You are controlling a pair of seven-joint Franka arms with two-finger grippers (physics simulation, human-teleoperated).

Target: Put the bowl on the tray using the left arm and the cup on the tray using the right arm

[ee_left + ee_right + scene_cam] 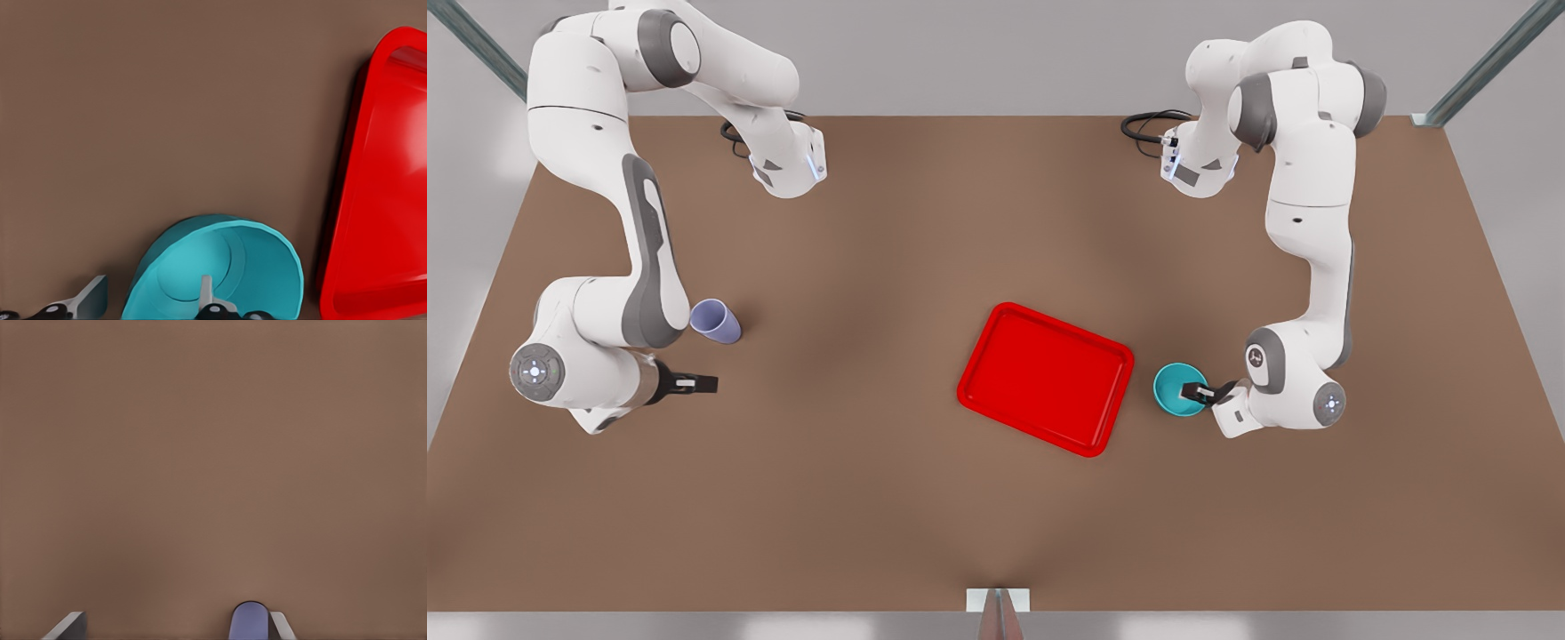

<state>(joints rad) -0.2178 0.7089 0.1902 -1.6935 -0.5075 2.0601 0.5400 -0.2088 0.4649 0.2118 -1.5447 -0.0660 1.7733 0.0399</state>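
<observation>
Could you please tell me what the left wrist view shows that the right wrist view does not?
Left wrist view: the teal bowl beside the red tray, with the open left hand straddling the bowl's wall, one finger inside and one outside. Right wrist view: the top of the lavender cup between the fingers of the open right hand, close to one of them. Both share the brown table.

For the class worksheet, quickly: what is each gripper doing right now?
Left gripper: open, fingers straddling the bowl rim beside the tray.
Right gripper: open, holding nothing, beside the cup.
</observation>
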